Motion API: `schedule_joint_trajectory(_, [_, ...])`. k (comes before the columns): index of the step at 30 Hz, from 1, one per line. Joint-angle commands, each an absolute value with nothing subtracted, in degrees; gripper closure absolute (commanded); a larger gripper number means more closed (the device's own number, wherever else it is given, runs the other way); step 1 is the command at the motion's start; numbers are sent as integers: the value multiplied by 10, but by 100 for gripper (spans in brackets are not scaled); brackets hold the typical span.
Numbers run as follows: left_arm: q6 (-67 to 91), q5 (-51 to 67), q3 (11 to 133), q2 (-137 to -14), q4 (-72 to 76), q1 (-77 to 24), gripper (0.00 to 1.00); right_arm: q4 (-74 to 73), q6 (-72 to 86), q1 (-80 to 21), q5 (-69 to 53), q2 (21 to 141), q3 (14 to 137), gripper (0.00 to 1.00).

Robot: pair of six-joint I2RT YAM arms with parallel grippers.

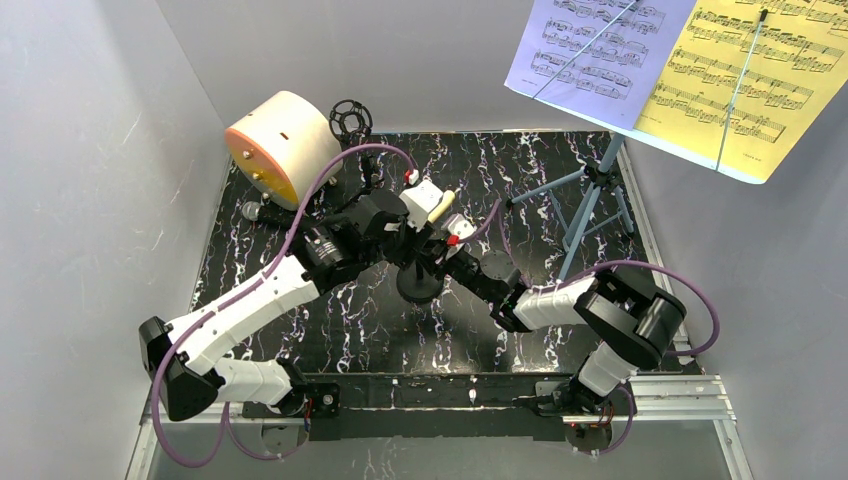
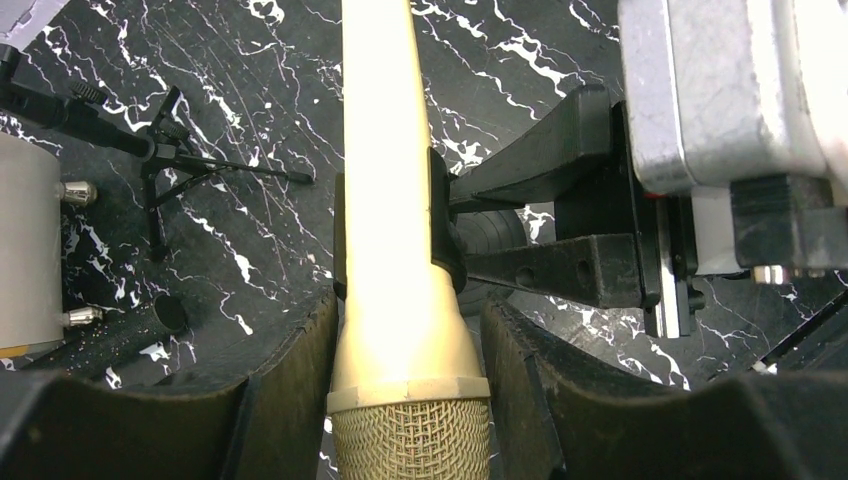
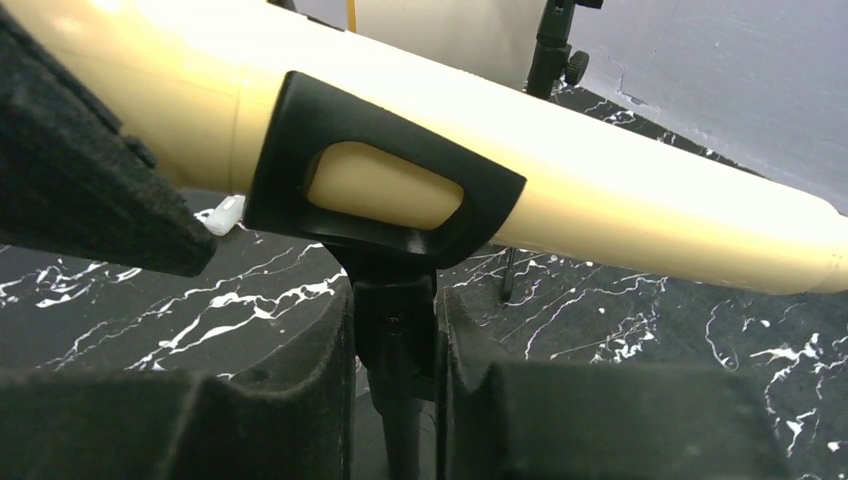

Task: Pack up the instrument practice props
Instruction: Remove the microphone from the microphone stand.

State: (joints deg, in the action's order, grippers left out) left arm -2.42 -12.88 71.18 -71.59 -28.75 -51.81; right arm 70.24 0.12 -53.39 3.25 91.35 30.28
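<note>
One cream microphone (image 2: pixel 400 200) sits in the black clip (image 3: pixel 385 180) on top of the round-base mic pole (image 3: pixel 395 350), near the middle of the table (image 1: pixel 370 335). The pole's round base (image 1: pixel 420 283) stands on the table right under it.

There is bare table on the near side of the base and to its left. At the far left, the big cream cylinder (image 1: pixel 280 148) lies on its side by the wall. The silver-headed microphone (image 1: pixel 250 210) is on the table just beside it, and the black tripod pole (image 2: pixel 155 152) is near. At the far right, the blue music rack (image 1: pixel 590 200) stands by the table's right edge, well apart from the claws. It holds the lavender sheet (image 1: pixel 595 45) and the yellow sheet (image 1: pixel 750 80) side by side.

Both arms start at the near edge, bend out at the elbow and reach in to meet in the middle. The left elbow sticks out close to the left wall.

The left claw (image 2: pixel 410 305) is closed on the microphone. Its two fingers (image 2: pixel 290 390) press the fat end just behind the mesh head. The right claw (image 3: pixel 395 300) is closed on the pole and pinches the thin black stem right under the clip. So the microphone lies across the top of the right claw and runs straight out between the left claw's fingers.
</note>
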Motion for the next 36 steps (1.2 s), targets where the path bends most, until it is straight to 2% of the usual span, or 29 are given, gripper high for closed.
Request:
schedule_joint_trajectory(1, [-18, -121, 712, -695, -337, -519, 92, 725, 1, -523, 50, 928, 299, 89])
schedule_joint_trajectory(3, [-20, -134, 717, -684, -349, -519, 94, 730, -13, -514, 49, 932, 288, 99])
schedule_joint_trajectory(12, [-11, -163, 750, -649, -421, -519, 100, 742, -11, -465, 48, 942, 244, 99])
schedule_joint_trajectory(36, [43, -202, 767, -576, -507, -519, 100, 817, -4, -407, 103, 1010, 199, 99])
